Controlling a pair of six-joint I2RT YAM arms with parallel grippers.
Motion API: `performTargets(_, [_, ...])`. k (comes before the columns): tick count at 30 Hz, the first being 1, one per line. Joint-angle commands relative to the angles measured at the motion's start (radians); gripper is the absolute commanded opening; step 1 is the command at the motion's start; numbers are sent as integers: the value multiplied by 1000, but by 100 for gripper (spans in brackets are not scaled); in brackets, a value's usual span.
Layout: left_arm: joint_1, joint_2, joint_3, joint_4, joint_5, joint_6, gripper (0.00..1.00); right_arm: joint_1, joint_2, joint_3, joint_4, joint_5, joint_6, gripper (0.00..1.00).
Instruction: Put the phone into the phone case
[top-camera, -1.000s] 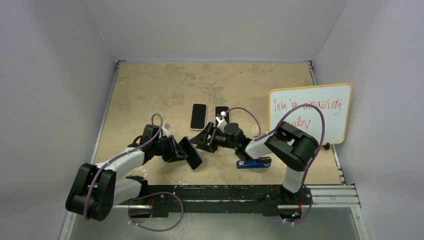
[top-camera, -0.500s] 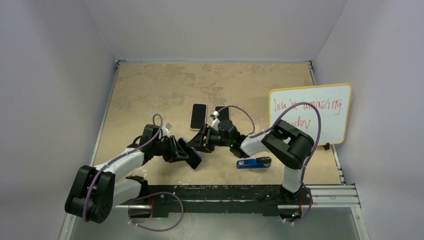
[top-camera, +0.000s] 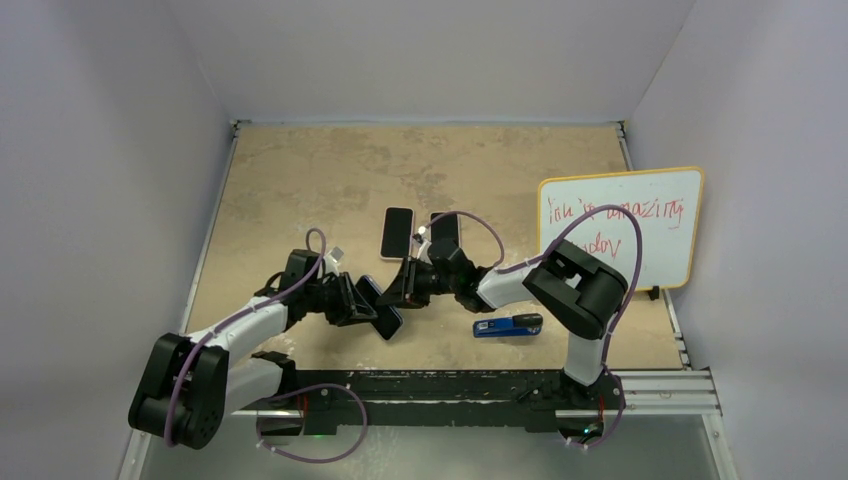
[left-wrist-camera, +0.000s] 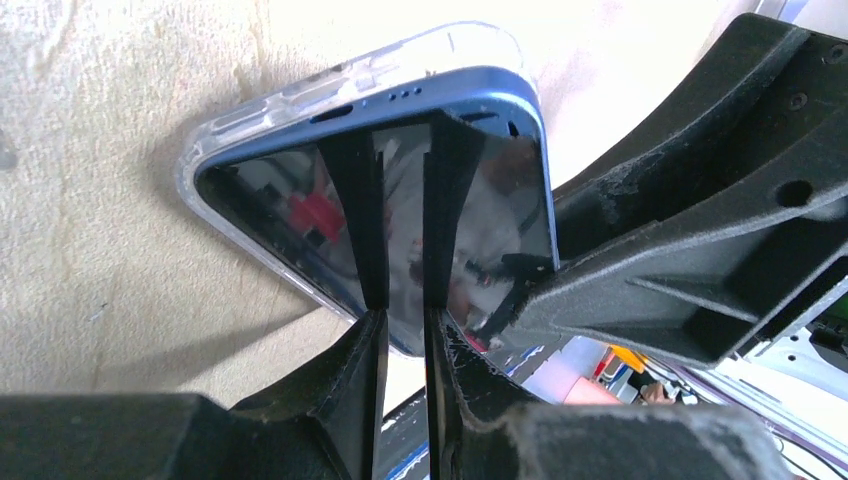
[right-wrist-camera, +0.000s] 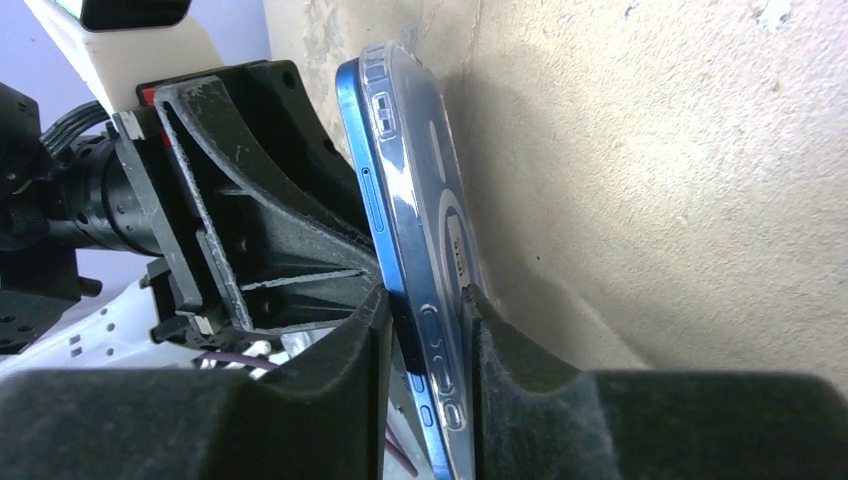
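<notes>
A blue phone (top-camera: 386, 318) is tilted up just above the table between my two grippers. A clear phone case (left-wrist-camera: 262, 108) lies against its back; the phone's top edge (left-wrist-camera: 440, 85) stands a little proud of the case rim. My left gripper (top-camera: 368, 303) is nearly shut, with nothing in it, against the phone's screen, and its fingertips (left-wrist-camera: 365, 300) mirror in the screen. My right gripper (right-wrist-camera: 425, 300) is shut across the phone's side edge (right-wrist-camera: 372, 205) and the case (right-wrist-camera: 435, 215), one pad on the screen and the other on the case back.
Two other phones (top-camera: 397, 232) (top-camera: 445, 227) lie flat farther back on the tan table (top-camera: 300, 180). A blue and black tool (top-camera: 508, 325) lies near the right arm's base. A yellow-framed whiteboard (top-camera: 620, 225) leans at the right wall.
My right gripper has moved down a little at the phone and its fingers have closed around phone and case. The left gripper has stayed in place, its fingertips still against the screen.
</notes>
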Motion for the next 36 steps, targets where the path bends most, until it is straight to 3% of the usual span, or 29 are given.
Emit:
performTargets(1, [-3,-11,19,14,-36,27,21,15,-24,43,-3,-68,-14,23])
performTargets(5, [-3,-8,19,12,-40,29,21,16,-40,43,-38,-54,-36,0])
performTargets(13, [-3,-15,30,4,-25,23,24,15,-130,29,-189,7,-109,0])
performTargets(16, [-3,-42,59,-23,4,14,37,12,-183,4,-193,42,-98,0])
performTargets(20, [-2,-105,137,-65,40,14,61,8,-311,-32,-205,128,-81,0])
performTargets(25, [-2,-191,184,-53,90,-27,77,1,-493,-58,-261,258,-75,0])
performTargets(29, [-2,-234,166,61,167,-122,84,1,-620,-79,-263,353,-63,0])
performTargets(36, [-5,-256,100,473,258,-329,80,0,-736,-144,-70,377,-23,0])
